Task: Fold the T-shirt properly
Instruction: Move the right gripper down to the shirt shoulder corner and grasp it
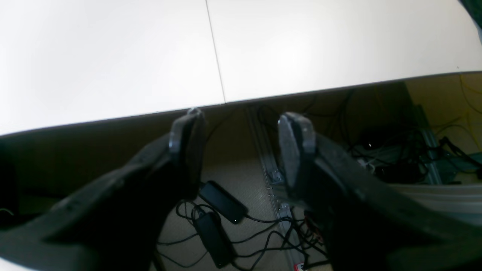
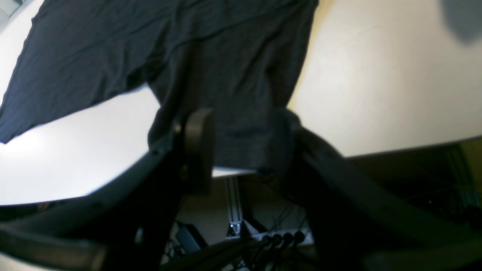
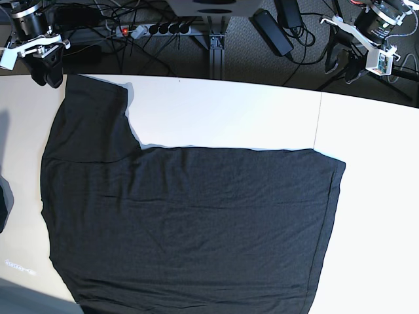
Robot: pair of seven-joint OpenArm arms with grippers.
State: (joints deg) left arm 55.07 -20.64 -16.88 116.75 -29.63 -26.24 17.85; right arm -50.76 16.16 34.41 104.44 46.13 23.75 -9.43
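T-shirt (image 3: 190,222): you have it spread flat across the white bench (image 3: 366,196), filling most of the top from the near edge upward, with one sleeve reaching toward the far left corner. A seam in the bench runs under the shirt near its right hem. Your right gripper (image 2: 239,146) is high above that far left corner, fingers (image 2: 197,143) parted over the sleeve's hem, not clamped on it. Your left gripper (image 1: 241,139) hangs beyond the far right edge, fingers (image 1: 295,139) released and holding nothing, over cables (image 1: 263,241) and power bricks (image 1: 222,201) on the floor.
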